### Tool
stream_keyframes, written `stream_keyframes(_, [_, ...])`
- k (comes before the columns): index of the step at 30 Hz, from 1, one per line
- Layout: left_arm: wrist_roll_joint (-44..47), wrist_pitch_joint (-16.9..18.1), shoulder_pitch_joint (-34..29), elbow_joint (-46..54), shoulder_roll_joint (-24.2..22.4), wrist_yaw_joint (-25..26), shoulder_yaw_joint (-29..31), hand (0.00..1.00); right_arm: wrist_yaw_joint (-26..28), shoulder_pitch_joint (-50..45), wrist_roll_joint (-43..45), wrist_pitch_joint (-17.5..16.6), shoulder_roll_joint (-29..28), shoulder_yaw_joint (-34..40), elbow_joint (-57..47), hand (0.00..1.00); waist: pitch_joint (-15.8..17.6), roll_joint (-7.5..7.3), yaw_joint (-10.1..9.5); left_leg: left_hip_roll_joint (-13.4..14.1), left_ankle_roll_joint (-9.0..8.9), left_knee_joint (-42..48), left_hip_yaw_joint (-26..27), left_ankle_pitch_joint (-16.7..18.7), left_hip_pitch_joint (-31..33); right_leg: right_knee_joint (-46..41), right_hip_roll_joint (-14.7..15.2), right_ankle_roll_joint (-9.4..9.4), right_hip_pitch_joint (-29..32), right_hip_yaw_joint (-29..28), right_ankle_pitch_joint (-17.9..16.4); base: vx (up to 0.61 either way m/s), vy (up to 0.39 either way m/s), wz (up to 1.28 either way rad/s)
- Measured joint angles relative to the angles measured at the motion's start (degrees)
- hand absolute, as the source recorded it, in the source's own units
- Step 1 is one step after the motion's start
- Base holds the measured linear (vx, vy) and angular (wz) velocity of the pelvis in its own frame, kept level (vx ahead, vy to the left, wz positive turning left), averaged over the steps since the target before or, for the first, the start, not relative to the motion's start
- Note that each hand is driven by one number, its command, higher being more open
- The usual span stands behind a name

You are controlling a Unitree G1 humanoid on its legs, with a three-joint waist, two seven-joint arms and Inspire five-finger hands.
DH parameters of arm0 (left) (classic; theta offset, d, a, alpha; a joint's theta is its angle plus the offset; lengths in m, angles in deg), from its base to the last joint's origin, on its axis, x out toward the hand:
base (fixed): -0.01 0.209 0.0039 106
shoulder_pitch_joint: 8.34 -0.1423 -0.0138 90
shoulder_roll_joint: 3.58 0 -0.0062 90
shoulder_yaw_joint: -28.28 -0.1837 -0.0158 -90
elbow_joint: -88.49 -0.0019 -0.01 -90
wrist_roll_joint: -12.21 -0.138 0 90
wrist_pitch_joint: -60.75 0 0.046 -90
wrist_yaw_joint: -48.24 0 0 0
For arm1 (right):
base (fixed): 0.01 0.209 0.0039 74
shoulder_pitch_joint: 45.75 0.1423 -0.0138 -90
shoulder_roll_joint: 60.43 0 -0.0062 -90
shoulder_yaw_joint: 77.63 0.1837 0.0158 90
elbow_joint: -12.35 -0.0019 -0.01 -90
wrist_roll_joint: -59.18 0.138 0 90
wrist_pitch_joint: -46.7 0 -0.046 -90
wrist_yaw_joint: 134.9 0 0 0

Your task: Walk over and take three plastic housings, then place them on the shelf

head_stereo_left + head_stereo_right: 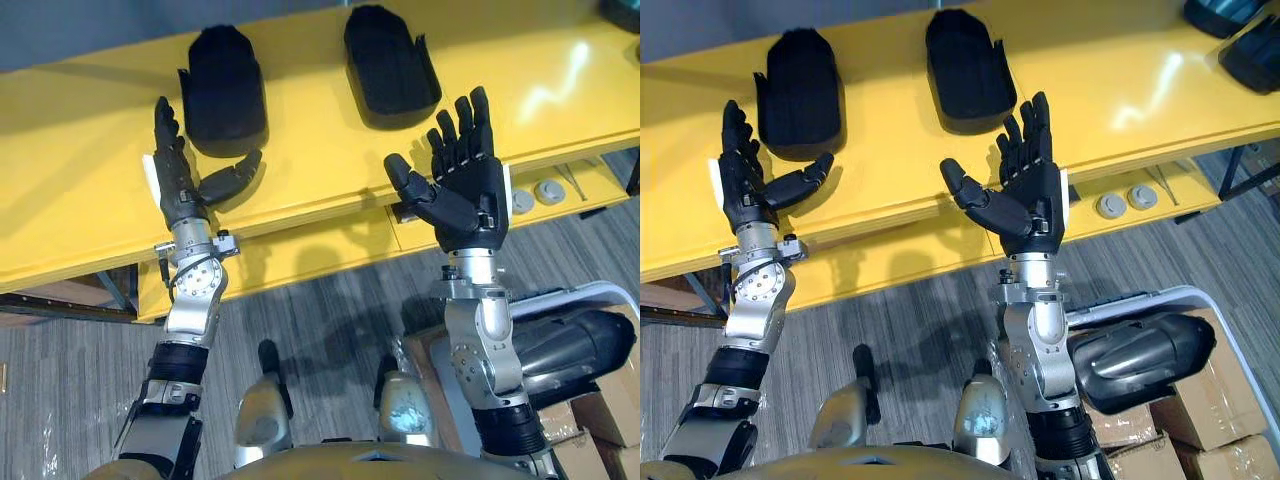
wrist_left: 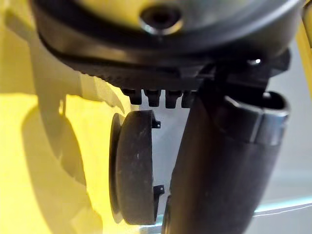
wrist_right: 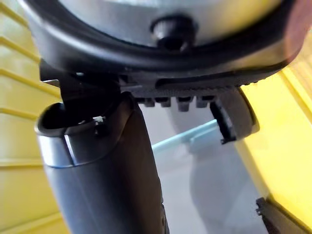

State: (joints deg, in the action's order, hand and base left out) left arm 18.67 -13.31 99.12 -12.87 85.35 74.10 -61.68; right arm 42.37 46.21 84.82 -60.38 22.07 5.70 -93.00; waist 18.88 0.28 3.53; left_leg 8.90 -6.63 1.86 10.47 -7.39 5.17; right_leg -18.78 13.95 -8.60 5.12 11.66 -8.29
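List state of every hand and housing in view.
left housing: lying on the yellow table, not gripped.
right housing: lying on the table, not gripped.
left hand: open, empty, raised near the left housing.
right hand: open, empty, palm facing up.

The left hand [image 1: 180, 185] and right hand [image 1: 468, 190] are matte black, with ribbed, segmented fingers [image 1: 462, 125] and a white strip [image 1: 508, 190] along the outer edge. Each tops a silver-grey arm [image 1: 193, 295] with a round wrist joint ringed by small screws, and black cuffs below.
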Motion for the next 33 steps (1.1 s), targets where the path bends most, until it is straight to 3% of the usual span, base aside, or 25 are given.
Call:
stream_keyframes(8, [1.6, 0.0, -3.1, -0.1, -2.0, 0.2, 0.3, 1.00, 1.2, -2.7, 0.0, 0.0, 0.1, 1.2, 1.9, 1.00, -4.1, 2.25, 0.12, -0.4, 0.11, -3.4, 0.1, -1.0, -3.3, 3.0, -0.2, -0.51, -3.4, 0.8, 0.7, 0.01, 0.001, 0.02])
stream_keyframes(17, [2.1, 0.5, -6.6, 0.6, -3.2, 1.3, 2.8, 1.00, 1.1, -3.3, -1.8, -0.1, 0.0, 1.1, 2.6, 1.00, -6.9, 2.58, -0.11, -0.3, 0.17, -6.6, 0.8, -2.6, -5.2, 6.6, -0.9, -0.61, -5.0, 0.6, 2.8, 0.00, 0.005, -0.03])
stream_keyframes(19, [2.4, 0.6, -10.7, 6.1, -4.5, 2.2, 4.5, 1.00, 1.0, -3.4, -2.9, -0.2, -0.1, 1.1, 2.8, 1.00, -7.0, 2.57, -0.05, -0.3, 0.10, -6.6, 0.9, -2.5, -6.1, 7.6, -1.1, -0.65, -6.3, 0.6, 3.1, -0.01, 0.001, -0.06])
stream_keyframes(22, [4.0, 3.4, -19.7, 20.7, -8.0, 1.6, 5.7, 1.00, 0.2, -3.8, -4.2, -0.7, -0.5, 2.0, 2.8, 1.00, -7.5, 2.65, -0.44, -0.2, 0.09, -6.7, 0.8, -2.5, -6.1, 8.7, -1.2, -0.78, -7.0, 0.9, 3.6, -0.02, 0.003, 0.04])
stream_keyframes(26, [9.7, 7.8, -30.0, 34.5, -13.1, -4.4, 6.0, 1.00, -0.8, -6.9, -5.1, -0.7, -2.1, 4.4, 2.7, 1.00, -10.0, 3.12, -1.98, -0.1, 0.06, -6.8, -0.3, -2.5, -5.7, 11.0, -1.5, -0.79, -8.6, 2.6, 4.0, -0.02, -0.002, 0.17])
stream_keyframes(33, [11.5, 11.3, -31.5, 36.7, -14.1, -8.7, 3.9, 1.00, -4.0, -8.6, -7.5, 1.7, -2.2, 5.9, 2.2, 1.00, -11.1, 3.40, -1.98, 0.0, 0.05, -6.9, -1.8, -2.2, -4.5, 12.4, -2.1, -0.58, -9.1, 3.4, 4.1, -0.03, -0.006, 0.12])
